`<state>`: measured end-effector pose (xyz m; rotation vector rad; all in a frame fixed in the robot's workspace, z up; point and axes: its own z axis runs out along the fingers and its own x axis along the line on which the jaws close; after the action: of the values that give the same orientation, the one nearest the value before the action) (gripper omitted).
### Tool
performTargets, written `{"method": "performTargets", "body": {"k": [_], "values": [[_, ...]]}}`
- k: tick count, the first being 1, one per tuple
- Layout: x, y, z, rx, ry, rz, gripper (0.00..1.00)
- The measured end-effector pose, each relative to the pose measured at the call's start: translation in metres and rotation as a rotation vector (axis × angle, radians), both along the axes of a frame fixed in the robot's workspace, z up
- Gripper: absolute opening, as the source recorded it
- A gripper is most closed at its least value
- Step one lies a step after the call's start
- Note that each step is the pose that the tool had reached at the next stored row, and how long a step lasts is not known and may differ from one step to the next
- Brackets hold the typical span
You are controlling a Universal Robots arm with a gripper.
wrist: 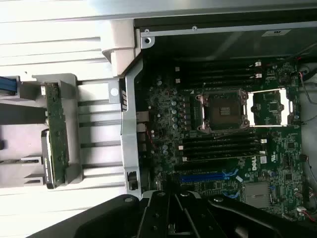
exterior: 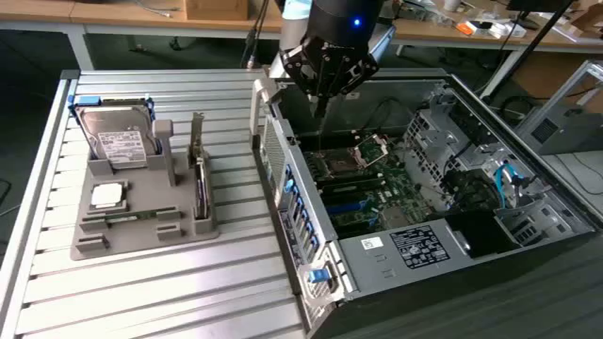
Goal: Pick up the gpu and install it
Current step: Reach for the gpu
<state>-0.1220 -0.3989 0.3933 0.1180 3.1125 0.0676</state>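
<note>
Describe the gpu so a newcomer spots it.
At the exterior view's left of the open computer case, a grey tray sits on the slatted table. The gpu stands on edge along the tray's case side. Unlike the boxy hard drive and slim memory stick, it has a tall silver bracket.

Black arm (exterior: 332,21) with a linkage gripper (exterior: 320,106).
Its end is a glossy black cylinder bearing a small blue light (exterior: 356,22), with a pale blue cap (exterior: 295,8) beside it. The matte black body below is built of angular linkage bars (wrist: 148,218) joined by round pivot pins (wrist: 159,194), narrowing to a slim dark tip.
</note>
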Motion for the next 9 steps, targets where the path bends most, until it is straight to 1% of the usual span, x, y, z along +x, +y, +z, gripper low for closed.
{"method": "performTargets", "body": {"k": [5,9], "values": [[-0.0007,0.0,0.0,0.0,0.0,0.0,0.11],[-0.0044,0.0,0.0,0.0,0.0,0.0,0.11]]}}
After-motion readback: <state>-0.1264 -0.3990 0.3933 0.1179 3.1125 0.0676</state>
